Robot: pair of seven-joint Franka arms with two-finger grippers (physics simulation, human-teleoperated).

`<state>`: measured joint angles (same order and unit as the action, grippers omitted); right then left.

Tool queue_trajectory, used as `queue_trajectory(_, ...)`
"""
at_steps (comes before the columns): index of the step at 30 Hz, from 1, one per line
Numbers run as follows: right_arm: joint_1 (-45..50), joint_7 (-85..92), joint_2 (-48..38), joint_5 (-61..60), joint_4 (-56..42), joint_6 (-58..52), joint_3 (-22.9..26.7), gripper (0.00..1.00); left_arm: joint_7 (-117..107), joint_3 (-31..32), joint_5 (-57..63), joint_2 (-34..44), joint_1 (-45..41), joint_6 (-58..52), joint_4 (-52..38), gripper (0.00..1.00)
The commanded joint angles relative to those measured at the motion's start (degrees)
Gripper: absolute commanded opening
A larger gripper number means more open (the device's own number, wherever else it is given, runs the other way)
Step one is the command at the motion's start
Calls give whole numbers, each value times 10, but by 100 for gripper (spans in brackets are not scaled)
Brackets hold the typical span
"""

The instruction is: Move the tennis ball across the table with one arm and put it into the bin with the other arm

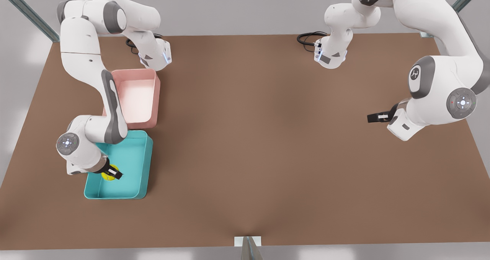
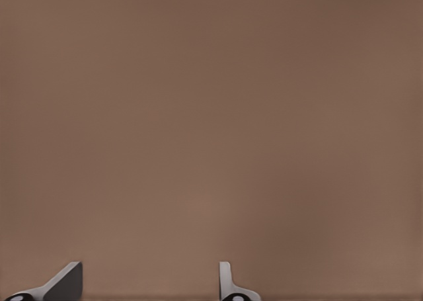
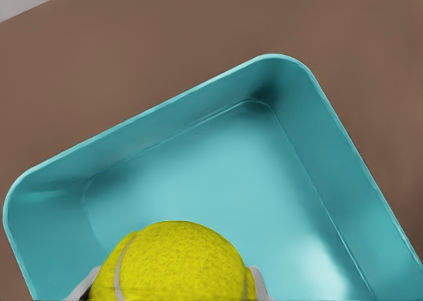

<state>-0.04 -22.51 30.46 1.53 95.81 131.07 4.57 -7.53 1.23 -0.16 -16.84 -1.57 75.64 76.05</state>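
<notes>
Big plain brown table, matte all over. Sitting right on it near the front view's left: teal bin, with a pale pink bin just behind, nearly touching. Rest bare brown.

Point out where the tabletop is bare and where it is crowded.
Bare: the table between the bins and the left gripper, open. Crowded: the front view's left, where the pink bin meets the teal bin; the right gripper holds the tennis ball there.

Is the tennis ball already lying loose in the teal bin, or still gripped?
Still gripped. The right hand is shut on the tennis ball over the teal bin; whether the ball touches the bin's floor cannot be told.
</notes>
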Motion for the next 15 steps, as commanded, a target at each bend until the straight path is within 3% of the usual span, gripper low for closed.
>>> queue_trajectory(1,-3,383,0,10,-1,-29,2,100,-3,0,0,1,0,-1,0,100)
queue_trajectory(4,-3,375,0,0,-3,-52,1,100,-3,0,0,1,0,-1,0,100)
queue_trajectory(7,28,174,-1,-57,-148,-366,-4,100,-3,0,0,1,0,-1,0,100)
queue_trajectory(9,30,171,-16,-46,-265,-555,6,100,-3,0,0,1,0,-1,0,100)
queue_trajectory(10,29,176,-64,-38,-278,-602,5,100,-3,0,0,1,0,-1,0,100)
queue_trajectory(11,27,175,-89,-32,-277,-621,4,100,-3,0,0,1,0,-1,0,100)
queue_trajectory(13,9,171,-218,-17,-204,-617,-4,100,-2,0,1,1,1,-3,0,100)
queue_trajectory(15,2,172,-235,-18,-179,-596,-5,100,-2,9,1,6,-1,-6,1,100)
